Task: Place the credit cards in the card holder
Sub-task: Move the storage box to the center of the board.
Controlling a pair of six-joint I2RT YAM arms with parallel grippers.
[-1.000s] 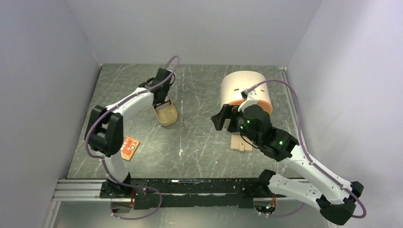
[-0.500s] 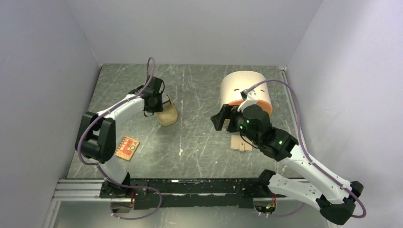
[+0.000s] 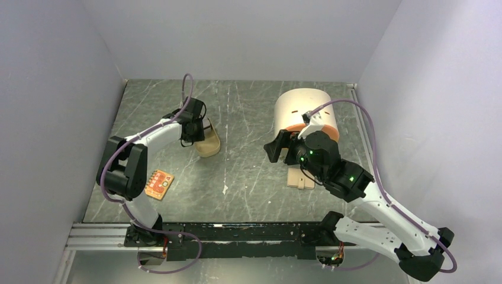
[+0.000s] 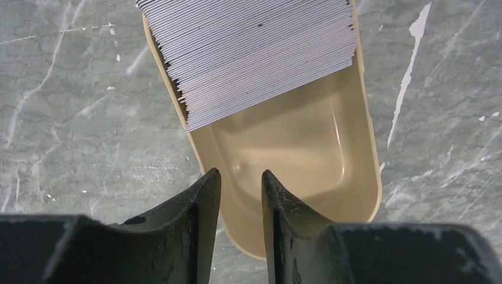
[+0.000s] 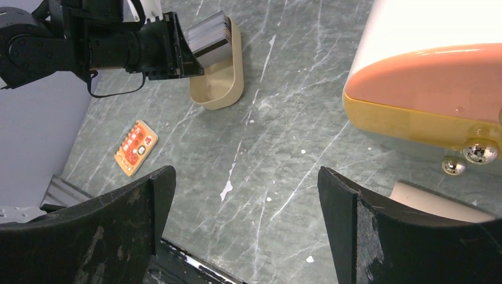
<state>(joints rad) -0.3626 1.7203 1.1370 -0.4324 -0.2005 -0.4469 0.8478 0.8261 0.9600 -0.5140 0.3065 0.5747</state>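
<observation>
One cream box (image 3: 302,106) with an orange front stood toward the counter's far right corner, and one orange spiral notebook (image 3: 158,183) lay near the left edge. Left of centre, one tan oval tray (image 4: 308,142) held a stack of grey-white cards (image 4: 260,53), too many to count. The left gripper (image 4: 240,189) hovered at its rim, fingers a slit apart and empty. The right gripper (image 5: 245,183) gaped wide and empty, with the single card holder (image 3: 299,180) beneath that arm.

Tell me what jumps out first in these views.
A big cream box with an orange front stands at the table's far right. A thick stack of cards leans in a tan tray mid-left, the left jaws over its near end, barely apart. The right jaws gape wide near the middle.
</observation>
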